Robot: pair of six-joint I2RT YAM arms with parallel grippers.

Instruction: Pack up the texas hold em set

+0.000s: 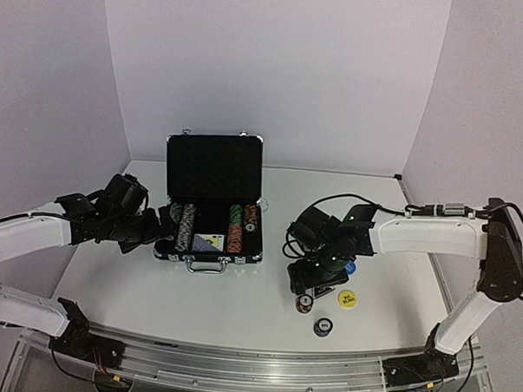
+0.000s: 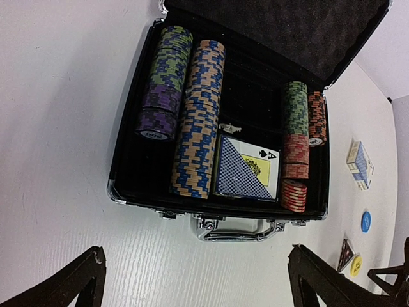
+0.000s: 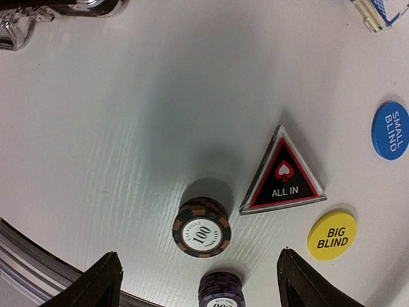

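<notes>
The black silver-trimmed case (image 1: pixel 241 258) stands open at the middle of the table, lid up. Rows of striped chips (image 2: pixel 195 121) and a blue card deck (image 2: pixel 246 167) lie in it. My left gripper (image 1: pixel 160 226) hovers open at the case's left front corner, holding nothing (image 2: pixel 195 272). My right gripper (image 1: pixel 308 283) hangs open over a brown-black chip stack (image 3: pixel 202 227) marked 100, which stands between the fingers, untouched. A purple chip stack (image 3: pixel 222 293) is just nearer. Beside them lie the black triangular ALL IN marker (image 3: pixel 283 179), the yellow button (image 3: pixel 331 235) and the blue button (image 3: pixel 390 130).
A second blue card deck (image 2: pixel 360 164) lies on the table right of the case. The case handle (image 2: pixel 236 229) faces the arms. A metal rail (image 1: pixel 254 361) runs along the near table edge, close to the purple stack (image 1: pixel 323 327). White walls enclose the table.
</notes>
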